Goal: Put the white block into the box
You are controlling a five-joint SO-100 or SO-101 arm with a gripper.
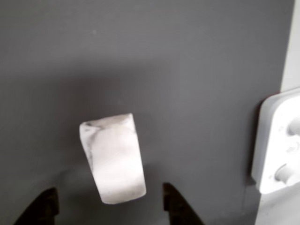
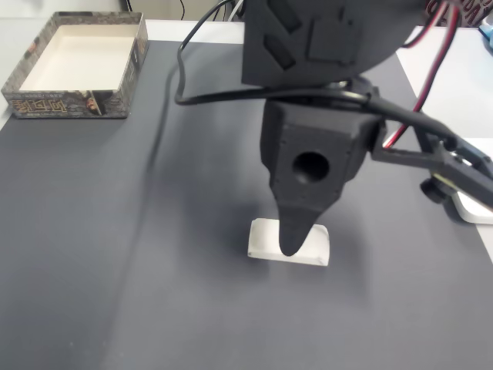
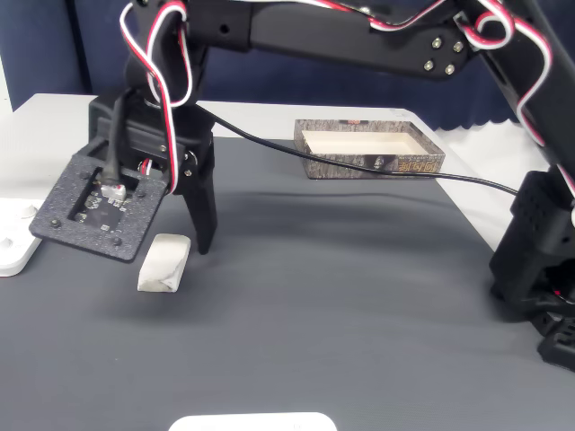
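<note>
Big dark grey matte mat (image 2: 115, 254) covers most of the white tabletop (image 3: 54, 112). There's a flat white plastic device with round knobs (image 1: 281, 145) parked at the mat's edge, plus some white rounded thing (image 3: 253, 422) poking in at the near edge.

White block (image 2: 308, 245) — middle hidden behind a dark finger (image 2: 295, 223).
</note>
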